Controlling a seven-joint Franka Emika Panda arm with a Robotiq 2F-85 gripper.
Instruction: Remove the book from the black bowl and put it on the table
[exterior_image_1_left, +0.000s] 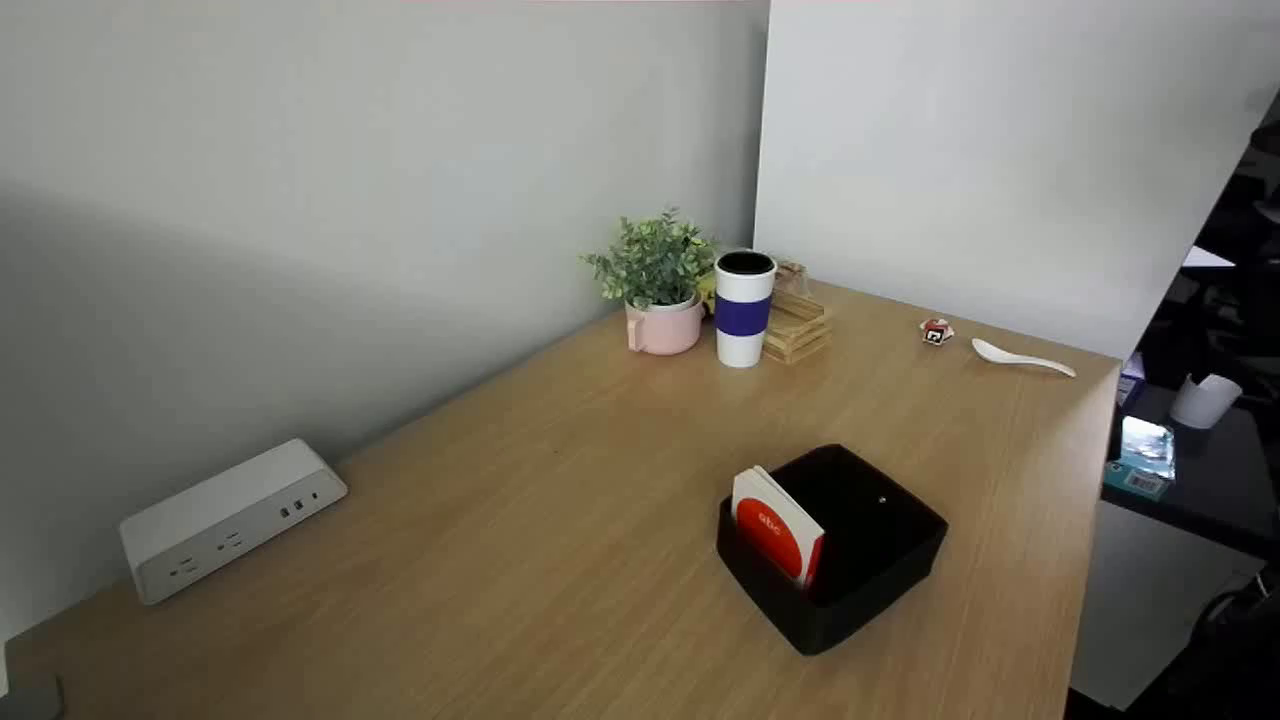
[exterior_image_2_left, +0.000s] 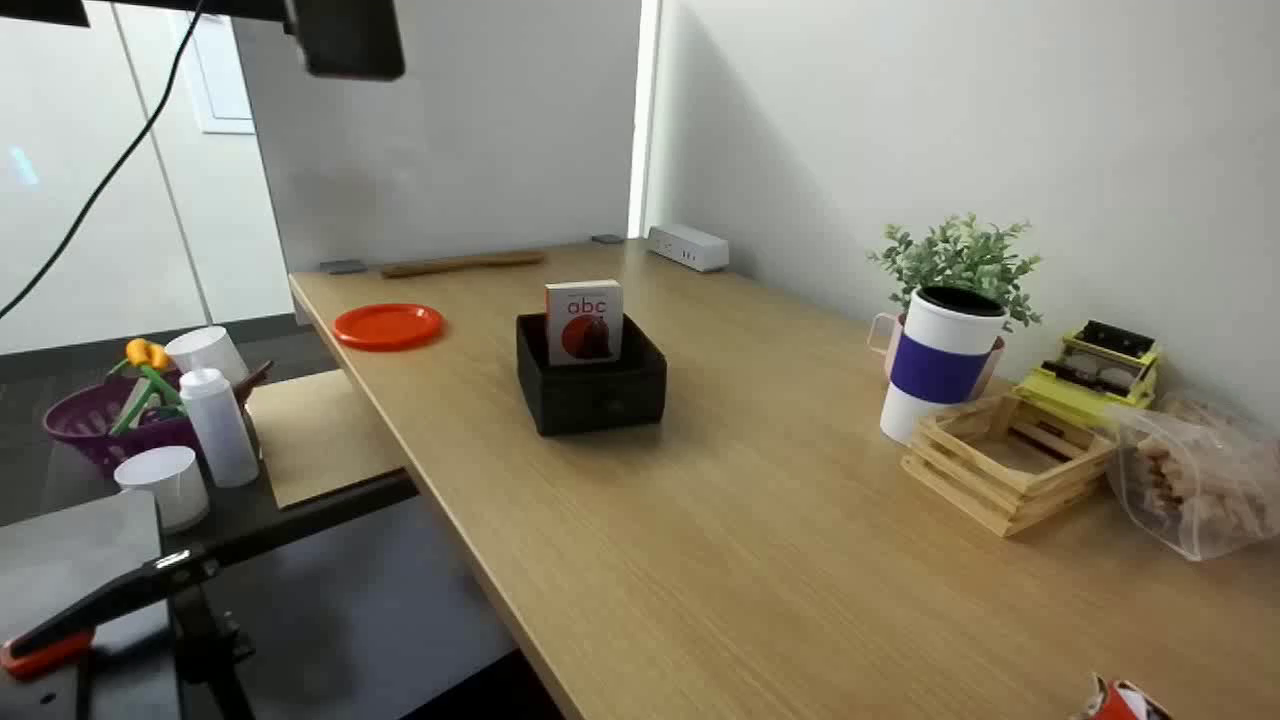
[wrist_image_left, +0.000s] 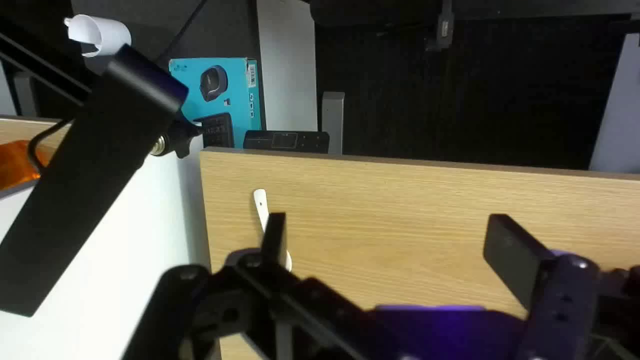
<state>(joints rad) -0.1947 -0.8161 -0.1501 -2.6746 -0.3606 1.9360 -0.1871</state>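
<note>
The book (exterior_image_1_left: 775, 530) stands on edge inside the black bowl (exterior_image_1_left: 870, 600), leaning at one wall, its top above the rim. In an exterior view its white "abc" face with a red circle shows on the book (exterior_image_2_left: 585, 325), upright in the black bowl (exterior_image_2_left: 605, 400). The bowl rests on the table (exterior_image_1_left: 520, 560). In the wrist view my gripper (wrist_image_left: 387, 240) is open with nothing between its fingers, above the table (wrist_image_left: 380, 200) near the white spoon. Book and bowl are out of the wrist view. In an exterior view only a dark arm part (exterior_image_2_left: 350, 40) shows, high at top left.
A white and dark blue cup (exterior_image_1_left: 742, 315), potted plant (exterior_image_1_left: 660, 265) and wooden crate (exterior_image_2_left: 1010, 465) stand by the wall. A white spoon (exterior_image_1_left: 1020, 358) lies near the table end. A red plate (exterior_image_2_left: 388, 326) and white power box (exterior_image_1_left: 235, 515) are also on the table.
</note>
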